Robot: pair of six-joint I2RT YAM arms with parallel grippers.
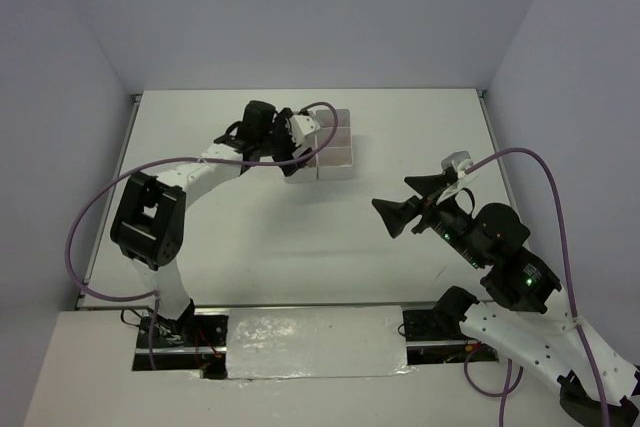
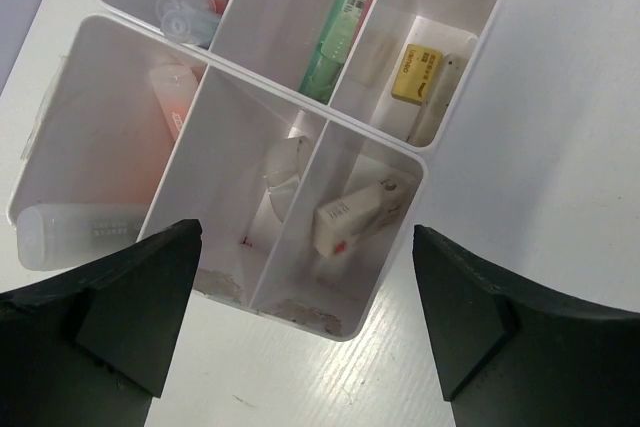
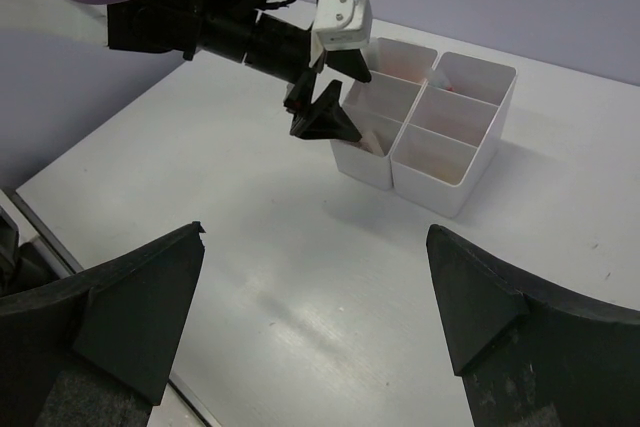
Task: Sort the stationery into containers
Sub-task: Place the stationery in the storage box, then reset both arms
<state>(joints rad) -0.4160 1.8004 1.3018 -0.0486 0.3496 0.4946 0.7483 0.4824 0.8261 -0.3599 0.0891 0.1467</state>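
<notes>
The containers (image 1: 342, 165) are a white block of six open boxes at the far middle of the table. My left gripper (image 1: 303, 153) hangs open just above their left side, holding nothing. In the left wrist view the left gripper (image 2: 306, 237) frames the containers (image 2: 322, 319). A white eraser with a red mark (image 2: 352, 219) lies in the near right box, a peach highlighter (image 2: 174, 97) in the left one, a green highlighter (image 2: 335, 42) and a yellow eraser (image 2: 416, 72) farther back. My right gripper (image 1: 390, 193) stands open and empty, well right of the boxes.
The right wrist view has the right gripper (image 3: 315, 232) over bare table, with the containers (image 3: 440, 185) and the left gripper (image 3: 325, 115) beyond. Pale purple-grey walls close the table at the back and sides. A purple cable (image 1: 85, 237) loops off the left arm.
</notes>
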